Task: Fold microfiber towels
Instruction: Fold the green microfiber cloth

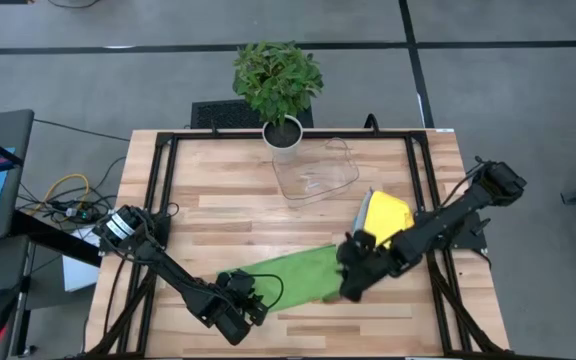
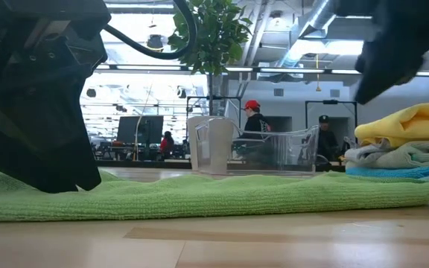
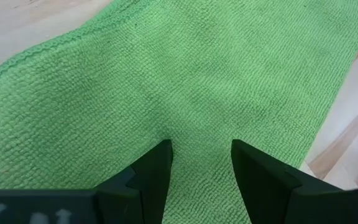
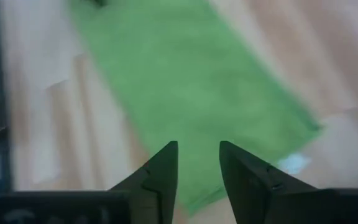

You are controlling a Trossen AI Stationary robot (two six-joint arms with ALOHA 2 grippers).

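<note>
1. Folding the green towel (image 1: 293, 272) well means both pincers grab its ends at the same time and lift evenly, so the cloth does not bunch up.
2. It lies flat in a long strip on the worktop (image 1: 228, 205), stretched between the two pincers.
3. The left pincer (image 3: 201, 163) is low over its end of the towel, fingers apart, tips at the cloth with nothing held.
4. The right pincer (image 4: 199, 163) hangs a bit above the other end, fingers apart too, pointing down.
5. Just behind the right pincer sits a pile of towels (image 1: 385, 217), yellow on top.
</note>
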